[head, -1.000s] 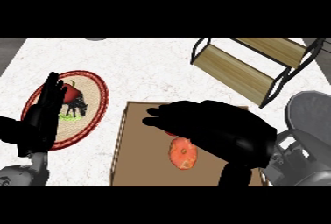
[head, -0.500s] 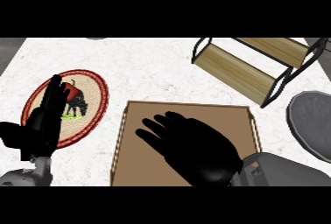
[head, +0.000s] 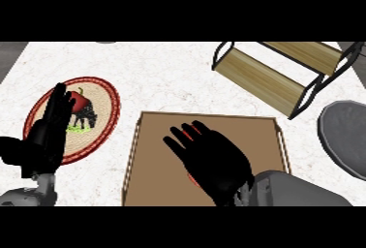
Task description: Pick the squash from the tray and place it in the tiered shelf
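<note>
My right hand (head: 214, 162) is over the tray (head: 154, 169), fingers straight and spread, palm covering the squash (head: 189, 128) so only orange slivers show, placed to curl round it for the shelf (head: 261, 80), while my left hand (head: 46, 135) rests open above the plate (head: 100, 104).

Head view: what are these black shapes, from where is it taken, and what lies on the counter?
The picture looks steeply down from the robot's head at a kitchen counter. The black shapes are its two hands. The right hand is spread open over the wooden tray, hiding most of the orange squash; whether it holds it, I cannot tell. The left hand rests open over a decorated plate. The tiered shelf stands upper right, a grey round thing below it.
</note>
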Tool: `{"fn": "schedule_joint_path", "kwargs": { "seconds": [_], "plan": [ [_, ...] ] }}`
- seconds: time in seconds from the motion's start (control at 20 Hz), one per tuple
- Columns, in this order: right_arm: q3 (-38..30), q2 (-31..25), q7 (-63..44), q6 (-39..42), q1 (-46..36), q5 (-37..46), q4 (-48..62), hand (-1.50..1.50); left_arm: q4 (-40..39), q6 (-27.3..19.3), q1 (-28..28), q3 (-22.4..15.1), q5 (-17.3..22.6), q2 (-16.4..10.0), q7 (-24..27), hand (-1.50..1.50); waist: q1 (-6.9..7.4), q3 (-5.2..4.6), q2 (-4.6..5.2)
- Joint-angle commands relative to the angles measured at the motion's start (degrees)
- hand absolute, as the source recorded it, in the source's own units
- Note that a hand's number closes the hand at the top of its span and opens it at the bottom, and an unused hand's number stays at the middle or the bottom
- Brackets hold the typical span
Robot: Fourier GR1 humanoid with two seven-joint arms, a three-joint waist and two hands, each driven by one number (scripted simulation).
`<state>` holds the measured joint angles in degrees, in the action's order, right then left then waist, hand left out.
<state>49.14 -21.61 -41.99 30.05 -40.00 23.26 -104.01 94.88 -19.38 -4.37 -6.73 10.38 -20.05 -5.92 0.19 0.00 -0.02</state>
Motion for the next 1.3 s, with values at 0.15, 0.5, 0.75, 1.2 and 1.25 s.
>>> {"fn": "schedule_joint_path", "kwargs": {
  "seconds": [0.15,0.5,0.75,1.2,1.25],
  "plan": [
    [-2.53,-0.44,10.6,-0.16,7.49,9.25,2.19,-1.5,-2.83,2.28,-1.3,2.76,-0.48,2.0,0.29,0.0,-0.15,0.01,0.05],
    [-3.76,2.46,15.33,0.48,12.41,16.34,6.38,-1.5,-1.1,4.58,-2.01,3.82,-2.0,2.77,-1.72,0.0,-0.14,0.0,0.04],
    [-4.6,7.47,20.52,-2.25,13.04,22.0,11.96,-1.5,0.67,3.7,-0.95,4.14,-4.43,4.58,-2.56,0.0,0.04,0.01,0.04],
    [-7.83,13.5,26.15,-1.81,13.98,28.52,18.66,-1.5,6.13,6.39,0.19,6.45,-4.99,4.31,-7.92,0.0,0.11,0.01,-0.01],
    [-7.8,15.95,22.07,1.18,14.56,28.82,14.88,-1.5,-2.29,4.84,-0.9,5.23,-7.58,7.98,-0.72,0.0,-0.17,-0.01,0.01]
  ]
}}
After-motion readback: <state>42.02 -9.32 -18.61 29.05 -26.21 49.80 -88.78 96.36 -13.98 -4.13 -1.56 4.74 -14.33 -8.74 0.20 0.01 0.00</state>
